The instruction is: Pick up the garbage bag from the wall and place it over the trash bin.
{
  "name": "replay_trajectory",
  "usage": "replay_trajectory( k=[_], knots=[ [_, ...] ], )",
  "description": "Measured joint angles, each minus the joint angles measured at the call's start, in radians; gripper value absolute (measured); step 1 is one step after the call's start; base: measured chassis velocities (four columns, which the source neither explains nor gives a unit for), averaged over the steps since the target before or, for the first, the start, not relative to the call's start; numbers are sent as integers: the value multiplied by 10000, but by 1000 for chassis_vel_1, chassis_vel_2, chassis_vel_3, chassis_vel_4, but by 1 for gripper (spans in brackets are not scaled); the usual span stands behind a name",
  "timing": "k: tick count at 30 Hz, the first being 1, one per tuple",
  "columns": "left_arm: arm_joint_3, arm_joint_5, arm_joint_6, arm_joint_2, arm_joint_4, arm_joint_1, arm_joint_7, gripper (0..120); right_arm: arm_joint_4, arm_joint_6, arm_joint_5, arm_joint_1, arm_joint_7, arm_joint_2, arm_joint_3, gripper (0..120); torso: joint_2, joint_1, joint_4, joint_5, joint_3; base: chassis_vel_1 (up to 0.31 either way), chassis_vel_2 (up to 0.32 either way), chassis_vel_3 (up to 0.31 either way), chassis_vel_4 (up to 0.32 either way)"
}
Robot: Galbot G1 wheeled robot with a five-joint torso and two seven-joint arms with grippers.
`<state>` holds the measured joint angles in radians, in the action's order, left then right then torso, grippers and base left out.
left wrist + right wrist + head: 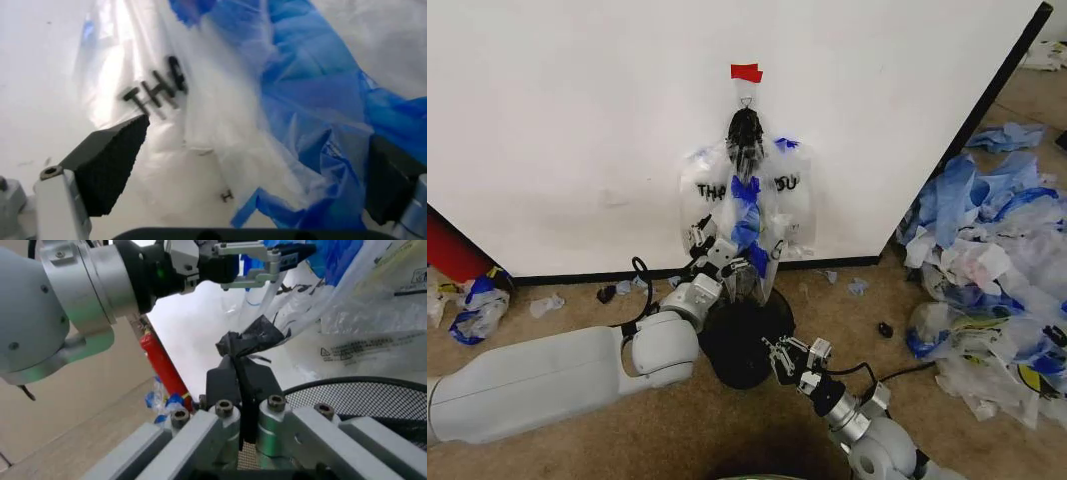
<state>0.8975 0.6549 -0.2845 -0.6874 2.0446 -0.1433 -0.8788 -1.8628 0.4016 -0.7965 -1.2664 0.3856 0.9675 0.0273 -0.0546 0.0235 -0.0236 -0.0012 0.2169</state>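
**Left claw spread at the hanging bag, right claw pinched on a black scrap over the bin**

Head view: the garbage bag (745, 205) hangs flat against the wall (577, 120), gathered at its top under a red tape piece (746, 72). Directly beneath it, on the carpeted floor at the foot of the wall, stands the trash bin (745, 345). The left claw (727, 245) has its tips in the bag's lower folds, above the bin's far rim. The right claw (787, 358) sits at the bin's near-right rim. A heap of blue-and-white bags (987, 260) lies off to the right. Readable print on the bag: "TH" and "OU", the middle lost in the blue folds.

Left wrist view: the ribbed pads (110, 167) stand wide apart with bag film and a blue handle (313, 115) between them, nothing pinched yet. To do this well, I judge the claw should close on the bunched blue-and-clear layers rather than a single skin, then pull gently so the film does not tear at the tape. Legible here: "TH" and the start of a rounded letter.

Right wrist view: the right claw's fingers (227, 385) are pressed together on a crumpled black scrap (257, 337), just above the bin's mesh rim. Fine print on the bag is too small to read. A red object (160, 365) stands by the wall.
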Motion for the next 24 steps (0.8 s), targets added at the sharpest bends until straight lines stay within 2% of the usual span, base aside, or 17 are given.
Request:
replay_trajectory(
  k=[8, 24],
  knots=[
    [-208, -75, 84, 71, 14, -255, -62, 98, 121, 4, 23, 92, 6, 91, 85, 0, 0, 0, 0, -1, 0, 0, 0, 0, 0],
    [-352, 478, 441, -287, 114, -69, -270, 98, 247, 12, 80, 203, 5, 137, 219, 0, 0, 0, 0, 0, 0, 0, 0, 0, 0]
  ],
)
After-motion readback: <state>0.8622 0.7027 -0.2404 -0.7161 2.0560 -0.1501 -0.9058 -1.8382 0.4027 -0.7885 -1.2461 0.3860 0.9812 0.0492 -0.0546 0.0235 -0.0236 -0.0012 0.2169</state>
